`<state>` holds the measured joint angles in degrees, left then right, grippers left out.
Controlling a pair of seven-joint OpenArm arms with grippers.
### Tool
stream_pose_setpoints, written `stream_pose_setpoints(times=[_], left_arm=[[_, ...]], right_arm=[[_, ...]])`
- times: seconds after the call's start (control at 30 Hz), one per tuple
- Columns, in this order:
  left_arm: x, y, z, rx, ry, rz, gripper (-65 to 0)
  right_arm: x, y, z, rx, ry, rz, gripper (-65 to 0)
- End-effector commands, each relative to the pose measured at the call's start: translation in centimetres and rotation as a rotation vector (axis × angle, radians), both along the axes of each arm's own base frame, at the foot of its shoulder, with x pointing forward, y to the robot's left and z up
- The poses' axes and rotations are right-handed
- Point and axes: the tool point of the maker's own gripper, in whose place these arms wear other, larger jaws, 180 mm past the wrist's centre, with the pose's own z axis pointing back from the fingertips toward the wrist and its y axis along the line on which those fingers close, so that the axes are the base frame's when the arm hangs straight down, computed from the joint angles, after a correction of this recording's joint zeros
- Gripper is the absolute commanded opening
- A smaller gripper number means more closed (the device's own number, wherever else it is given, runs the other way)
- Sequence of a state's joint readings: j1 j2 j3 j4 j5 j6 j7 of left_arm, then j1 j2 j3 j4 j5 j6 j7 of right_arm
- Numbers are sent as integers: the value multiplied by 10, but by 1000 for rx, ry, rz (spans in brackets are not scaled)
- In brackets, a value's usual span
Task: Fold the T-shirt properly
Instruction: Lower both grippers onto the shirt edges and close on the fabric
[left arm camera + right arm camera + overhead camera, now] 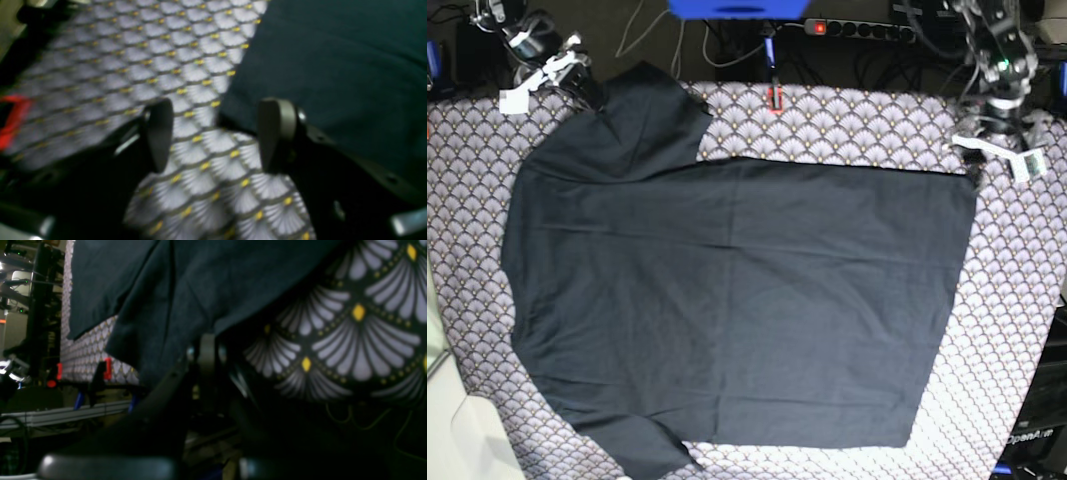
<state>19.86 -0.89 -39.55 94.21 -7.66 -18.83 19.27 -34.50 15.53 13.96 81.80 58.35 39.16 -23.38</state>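
Observation:
The dark T-shirt (737,300) lies spread flat on the scallop-patterned tablecloth (877,120), with one sleeve at the far left corner and another at the near left. In the base view my right gripper (587,92) sits at the far-left sleeve. Seen from the right wrist, that gripper (206,346) is shut, with T-shirt fabric (200,280) draped from its tips. My left gripper (975,165) hovers by the shirt's far-right corner. Its jaws (217,136) are open over that corner, holding nothing.
A red clamp (775,98) pins the cloth at the table's far edge. A power strip (857,30) and cables lie behind the table. Dark equipment stands at the right edge (1042,400).

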Motion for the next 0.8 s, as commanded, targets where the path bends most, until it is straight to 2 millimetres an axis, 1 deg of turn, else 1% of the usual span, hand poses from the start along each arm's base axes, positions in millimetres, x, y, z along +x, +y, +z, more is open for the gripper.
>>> stream_pose_setpoints(times=[0.0, 0.13, 0.17, 0.23, 0.33, 0.4, 0.47, 0.5, 0.63, 0.7, 0.77], left_arm=[[5, 0, 4, -4, -29, -15, -260], [14, 1, -4, -49, -42, 9, -260], [15, 4, -5, -56, -45, 24, -260], [16, 8, -10, -80, -47, 55, -260], [12, 9, -17, -100, -44, 84, -260], [12, 7, -24, -115, -31, 84, -261], [16, 8, -26, -126, -35, 92, -261], [17, 7, -30, -139, -29, 95, -261], [13, 4, -44, -164, -2, 103, -261], [13, 3, -46, -168, 2, 102, -261], [16, 1, -44, -172, -7, 99, -261]], right_arm=[[4, -5, 9, 1, -32, 1, -650], [3, -8, 9, -9, -29, 8, -650], [3, -8, 9, -9, -29, 8, -650], [3, -8, 9, -9, -29, 8, -650], [2, -8, 8, -10, -26, 9, -650], [2, -8, 8, -10, -26, 9, -650], [2, -11, 9, -18, -26, 16, -650], [2, -11, 9, -20, -26, 17, -650], [2, -12, 9, -21, -26, 18, -650], [2, -12, 9, -21, -26, 18, -650], [2, -12, 9, -21, -26, 18, -650]])
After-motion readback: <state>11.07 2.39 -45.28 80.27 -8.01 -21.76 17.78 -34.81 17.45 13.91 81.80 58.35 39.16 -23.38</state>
